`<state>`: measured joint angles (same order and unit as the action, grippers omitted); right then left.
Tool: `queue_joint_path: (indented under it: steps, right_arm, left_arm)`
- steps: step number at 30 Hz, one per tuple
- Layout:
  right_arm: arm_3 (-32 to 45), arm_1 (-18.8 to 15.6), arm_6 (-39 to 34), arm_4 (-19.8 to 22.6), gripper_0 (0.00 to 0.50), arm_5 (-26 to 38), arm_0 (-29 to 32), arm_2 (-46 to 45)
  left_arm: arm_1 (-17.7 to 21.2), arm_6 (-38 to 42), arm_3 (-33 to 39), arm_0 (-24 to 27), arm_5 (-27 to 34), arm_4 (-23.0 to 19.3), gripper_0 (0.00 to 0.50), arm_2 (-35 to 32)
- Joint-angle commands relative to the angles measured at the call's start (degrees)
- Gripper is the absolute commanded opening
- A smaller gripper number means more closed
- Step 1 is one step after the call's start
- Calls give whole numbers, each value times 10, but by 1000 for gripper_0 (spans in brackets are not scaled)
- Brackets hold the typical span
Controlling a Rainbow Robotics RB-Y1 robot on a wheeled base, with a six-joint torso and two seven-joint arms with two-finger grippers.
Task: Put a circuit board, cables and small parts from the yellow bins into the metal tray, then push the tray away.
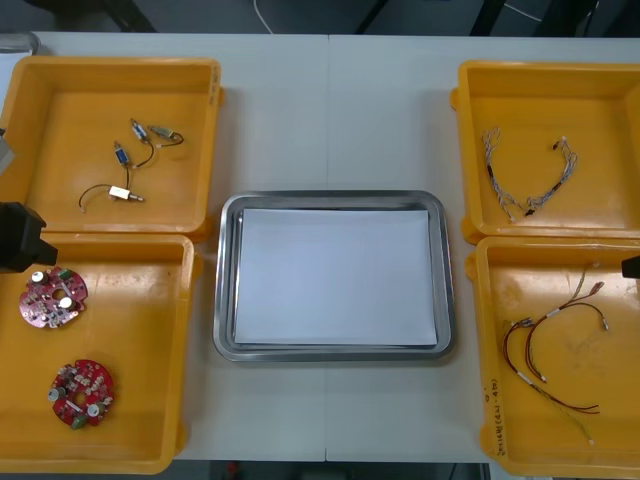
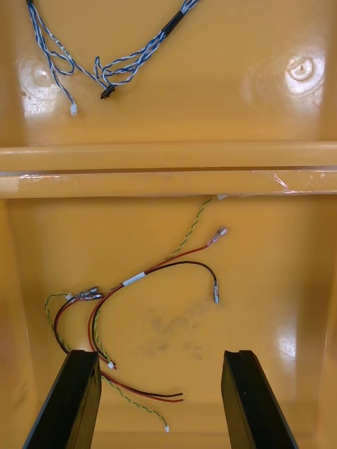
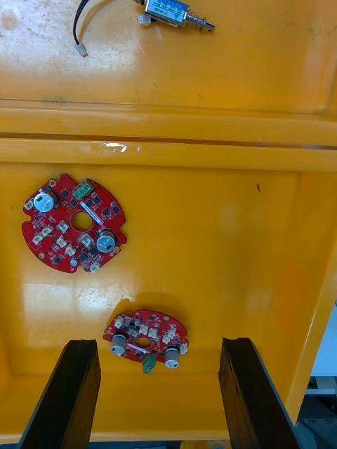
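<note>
Sitting in the middle of the light table (image 1: 330,110), the metal tray (image 1: 226,290) is white inside and has nothing in it, so I think no part of the job is done yet. It lies between the four yellow bins (image 1: 110,80), two on each side, likely so each arm can reach it from its own side.

The bins sort things by kind. On the robot's left, the near bin holds two round red circuit boards (image 1: 52,297), well apart from each other. The far bin holds the small metal parts (image 1: 140,150). On the right, the far bin holds the blue and white cable (image 1: 525,185), and the near bin holds the red and yellow cables (image 1: 555,350).

The left gripper (image 3: 159,347) hangs over the board bin with its fingers wide apart and nothing in them. One board lies just past the fingertips, in line with the gap, so I think it is the first pick. The right gripper (image 2: 160,358) hangs over the red and yellow cables, fingers apart too, holding nothing.

The front view gives the whole layout at once, with the arms as dark bits at its sides. The wrist views add the gaps between the fingers and the tiny plugs on the cable ends.
</note>
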<state>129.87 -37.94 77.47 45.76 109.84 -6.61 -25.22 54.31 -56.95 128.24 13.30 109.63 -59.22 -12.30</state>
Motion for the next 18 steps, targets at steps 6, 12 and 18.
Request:
queue_joint_path:
  steps: [6,12,18]
  right_arm:
    - [16,-23,23,5,500,2,9,7]
    - [16,-23,23,5,500,2,9,7]
    - [16,-23,23,5,500,2,9,7]
  left_arm:
    - [25,-45,9,-12,4,2,500,-19]
    - [25,-45,9,-12,4,2,500,-19]
    - [25,-45,9,-12,4,2,500,-19]
